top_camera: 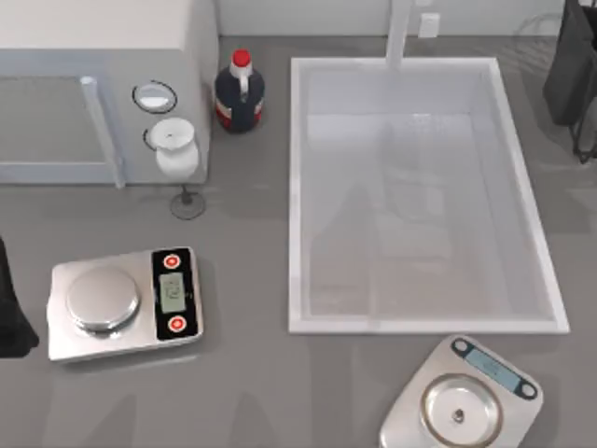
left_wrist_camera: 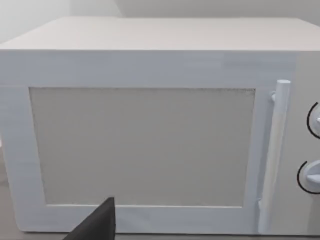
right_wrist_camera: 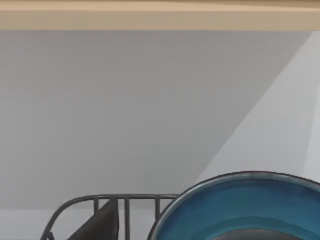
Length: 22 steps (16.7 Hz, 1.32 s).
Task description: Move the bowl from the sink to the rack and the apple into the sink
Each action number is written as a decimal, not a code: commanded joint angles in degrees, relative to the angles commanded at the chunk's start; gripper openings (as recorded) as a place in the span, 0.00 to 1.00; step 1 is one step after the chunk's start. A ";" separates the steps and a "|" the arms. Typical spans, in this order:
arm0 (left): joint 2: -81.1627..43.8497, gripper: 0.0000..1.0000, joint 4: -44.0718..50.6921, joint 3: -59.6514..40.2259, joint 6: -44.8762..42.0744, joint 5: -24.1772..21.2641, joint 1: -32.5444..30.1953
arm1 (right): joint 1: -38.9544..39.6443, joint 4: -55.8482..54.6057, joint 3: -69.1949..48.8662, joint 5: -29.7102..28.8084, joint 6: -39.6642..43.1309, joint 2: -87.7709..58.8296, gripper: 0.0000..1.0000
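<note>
The sink (top_camera: 298,196), a large white basin with a faucet post, holds nothing. The blue bowl (right_wrist_camera: 240,210) sits close to the right wrist camera, its rim arching up beside the grey wires of the rack (right_wrist_camera: 100,199). From above, thin rack wires (top_camera: 586,149) show at the far right edge, where my right gripper (top_camera: 574,75) hangs as a dark shape over them. I cannot tell whether it holds the bowl. My left gripper (top_camera: 11,313) is parked at the table's left edge, facing the microwave. The apple is out of view.
A white microwave (top_camera: 93,84) fills the back left, with a red-capped dark bottle (top_camera: 240,93) beside it. A steel scale (top_camera: 126,303) lies front left and another scale (top_camera: 462,401) front right, below the sink. A small stemmed glass (top_camera: 187,201) stands by the microwave.
</note>
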<state>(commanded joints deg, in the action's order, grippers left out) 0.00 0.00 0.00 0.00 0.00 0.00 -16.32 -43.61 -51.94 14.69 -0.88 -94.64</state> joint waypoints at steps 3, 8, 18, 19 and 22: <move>0.00 1.00 0.00 0.00 0.00 0.00 0.00 | 1.81 4.91 5.91 -1.60 0.07 10.94 1.00; 0.00 1.00 0.00 0.00 0.00 0.00 0.00 | 5.97 16.12 19.44 -5.31 0.27 36.28 1.00; 0.00 1.00 0.00 0.00 0.00 0.00 0.00 | 14.67 39.18 46.65 -13.19 0.77 86.41 1.00; 0.00 1.00 0.00 0.00 0.00 0.00 0.00 | 15.23 40.69 48.44 -13.70 0.81 89.27 1.00; 0.00 1.00 0.00 0.00 0.00 0.00 0.00 | 16.23 43.38 51.66 -14.61 0.88 94.21 1.00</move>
<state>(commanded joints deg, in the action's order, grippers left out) 0.00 0.00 0.00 0.00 0.00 0.00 -0.09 -0.23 -0.28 0.08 -0.01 -0.43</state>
